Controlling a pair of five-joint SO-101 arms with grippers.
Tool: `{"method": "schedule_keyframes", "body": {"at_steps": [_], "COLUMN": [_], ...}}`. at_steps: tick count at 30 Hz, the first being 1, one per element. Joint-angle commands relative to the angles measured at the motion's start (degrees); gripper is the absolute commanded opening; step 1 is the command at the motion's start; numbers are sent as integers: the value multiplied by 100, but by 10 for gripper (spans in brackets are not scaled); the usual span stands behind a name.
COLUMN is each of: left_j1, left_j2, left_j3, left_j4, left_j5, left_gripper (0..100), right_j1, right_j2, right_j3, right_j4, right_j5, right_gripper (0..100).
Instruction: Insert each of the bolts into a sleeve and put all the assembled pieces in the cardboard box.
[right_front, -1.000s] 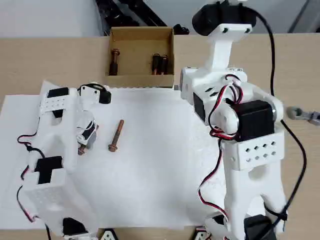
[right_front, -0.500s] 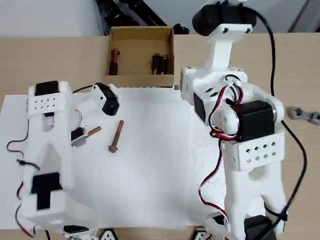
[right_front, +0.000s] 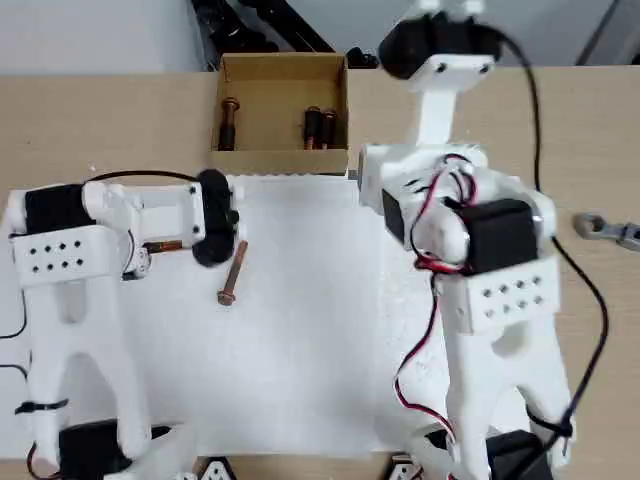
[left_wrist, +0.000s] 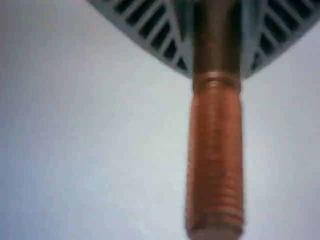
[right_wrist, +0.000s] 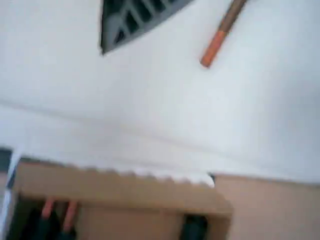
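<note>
High view: the wooden surface (right_front: 100, 110) was covered at its near side by a white sheet (right_front: 320, 330). The right arm (right_front: 490, 260) was placed over the sheet's right part; whether the right claw (right_wrist: 137, 17) was wide or narrow could not be told. The cardboard box (right_front: 280, 160) was set at the sheet's far edge, with 1 piece (right_front: 230, 122) at its left wall and 2 pieces (right_front: 319, 128) side by side toward its right. The held bolt (left_wrist: 215, 150) was clamped in the left claw (right_front: 150, 250) over the sheet's left part. The loose bolt (right_front: 232, 271) was left lying on the sheet just beside it.
</note>
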Motion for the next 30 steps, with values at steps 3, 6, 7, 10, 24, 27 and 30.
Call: {"method": "schedule_keyframes", "body": {"at_steps": [3, 6, 7, 10, 24, 27, 30], "left_j1": [-18, -18, -18, -18, -9, -18, 0], "left_j2": [-255, -246, -246, -246, -246, -290, -299], "left_j3": [426, 778, 910, 1297, 2308, 2308, 2167], "left_j4": [114, -88, -229, -721, -2057, -2066, -2057], "left_j5": [-1345, -1767, -1785, -1785, -958, -756, -237], "left_gripper": [5, 5, 5, 6, 186, 233, 244], "right_j1": [66, 75, 75, 75, 813, 804, 804], "right_j2": [-629, -901, -971, -1156, -1437, -1437, -1499], "right_j3": [369, 721, 853, 1178, 1477, 1477, 1486], "right_j4": [-268, -400, -444, -505, -576, -576, -567], "right_j5": [-35, -18, -18, -18, -9, -9, -9], "right_gripper": [147, 147, 147, 147, 147, 147, 147]}}
